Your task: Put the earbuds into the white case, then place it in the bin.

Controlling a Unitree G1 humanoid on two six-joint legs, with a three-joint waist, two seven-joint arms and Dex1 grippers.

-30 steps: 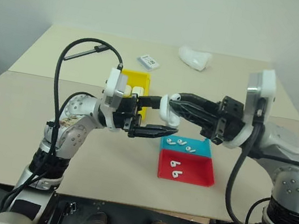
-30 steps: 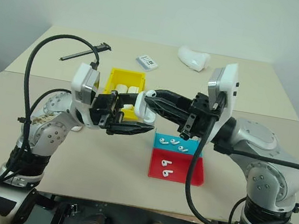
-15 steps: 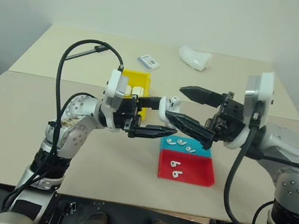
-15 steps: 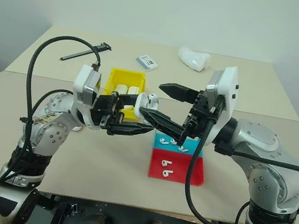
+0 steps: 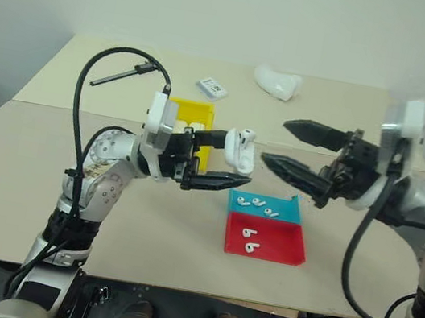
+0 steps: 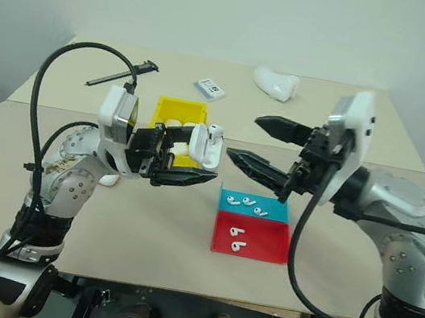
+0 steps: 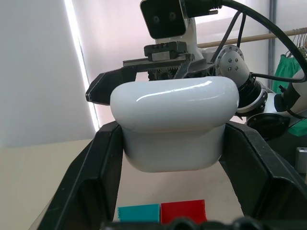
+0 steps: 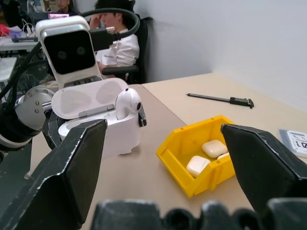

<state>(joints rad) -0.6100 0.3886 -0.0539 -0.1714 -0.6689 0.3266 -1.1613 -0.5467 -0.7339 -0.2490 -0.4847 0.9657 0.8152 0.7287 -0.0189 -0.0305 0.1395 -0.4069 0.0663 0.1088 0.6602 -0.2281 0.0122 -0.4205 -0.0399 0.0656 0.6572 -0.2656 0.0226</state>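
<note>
My left gripper (image 5: 232, 162) is shut on the white case (image 5: 240, 149), held in the air above the table with its lid flipped open. One earbud (image 8: 127, 103) sticks up out of the case (image 8: 100, 120). To its right, my right gripper (image 5: 275, 141) is open, apart from the case, with nothing between its fingers. More earbuds (image 5: 258, 205) lie in the teal tray (image 5: 289, 213) and in the red tray (image 5: 280, 244) below the grippers. The yellow bin (image 5: 192, 110) stands behind the left gripper with white cases (image 8: 211, 148) inside.
A lumpy white object (image 5: 277, 82), a small labelled card (image 5: 211, 87) and a black measuring tool (image 5: 120, 74) lie at the back of the table. A person (image 8: 117, 43) sits beyond the table in the right wrist view.
My right gripper was shut at the case, then opened and drew away to the right. The earbud stayed in the case. The left gripper kept still.
</note>
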